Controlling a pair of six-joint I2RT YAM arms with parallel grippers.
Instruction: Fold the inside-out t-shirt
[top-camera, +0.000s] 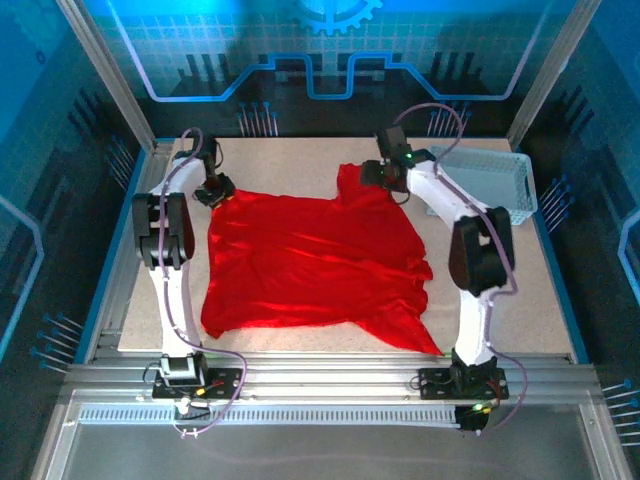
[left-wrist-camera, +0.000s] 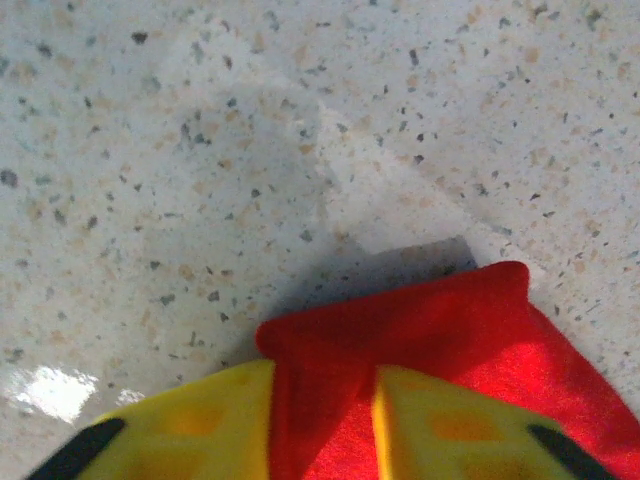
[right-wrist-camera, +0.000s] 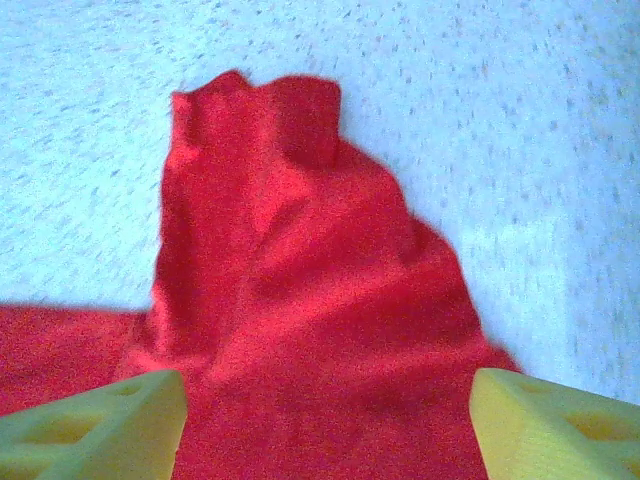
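Above the table (top-camera: 530, 310), extended left tool (top-camera: 213, 195) closes on t-shirt (top-camera: 310, 260).

Soft red cloth shirt (top-camera: 310, 255), faintly glossy, on a smooth, speckled, perhaps laminate worktop (top-camera: 280, 165); white plastic mesh basket (top-camera: 500, 190).

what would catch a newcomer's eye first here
The bright red t-shirt, spread rumpled across the middle of the table. Next, the left hand closing on its far left corner with yellow fingers, while the right hand sits open over a bunched far right part. A white basket stands at the far right.
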